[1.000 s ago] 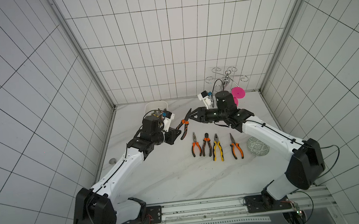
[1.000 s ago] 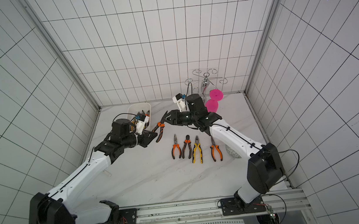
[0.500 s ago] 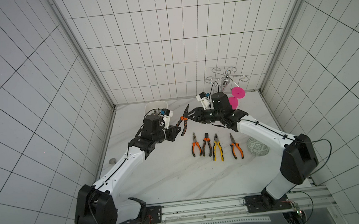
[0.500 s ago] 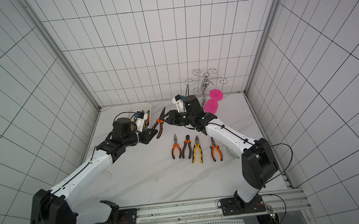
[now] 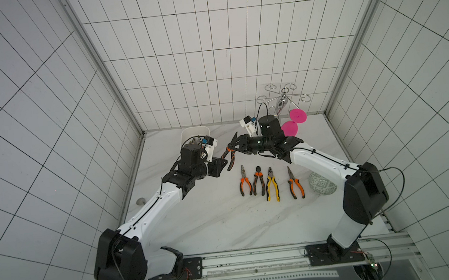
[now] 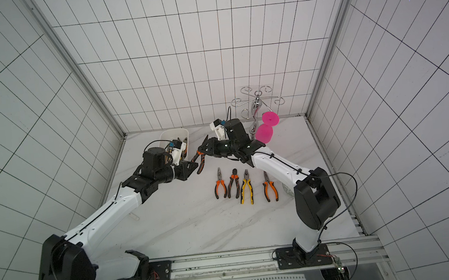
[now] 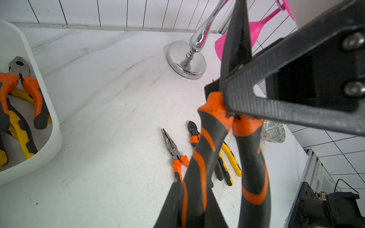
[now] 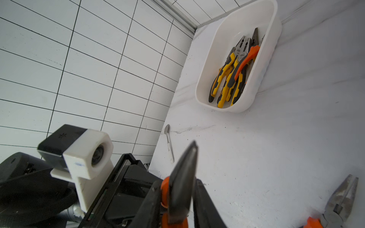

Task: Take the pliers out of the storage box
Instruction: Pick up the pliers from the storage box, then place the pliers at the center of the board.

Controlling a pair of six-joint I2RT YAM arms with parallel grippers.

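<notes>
A long-nosed pair of orange-and-black pliers [image 5: 230, 158] [image 6: 199, 161] hangs in the air between the two arms. My left gripper [image 5: 223, 162] [image 7: 194, 207] is shut on one of its handles [image 7: 199, 177]. My right gripper [image 5: 232, 147] [image 8: 177, 197] is closing on its steel head [image 8: 183, 173], one finger on each side. The white storage box [image 5: 188, 134] [image 8: 254, 88] stands at the back left, with several pliers [image 8: 233, 75] inside. Several more pliers [image 5: 271, 186] [image 6: 245, 191] lie in a row on the table.
A green patterned disc [image 5: 322, 190] lies right of the row, under my right arm. A chrome stand [image 5: 282, 103] with pink glasses [image 5: 290, 128] is at the back right. A small spoon [image 8: 168, 142] lies by the left wall.
My right gripper is closing on the head of the pliers that my left gripper holds. Both arms stayed nearly in place.
</notes>
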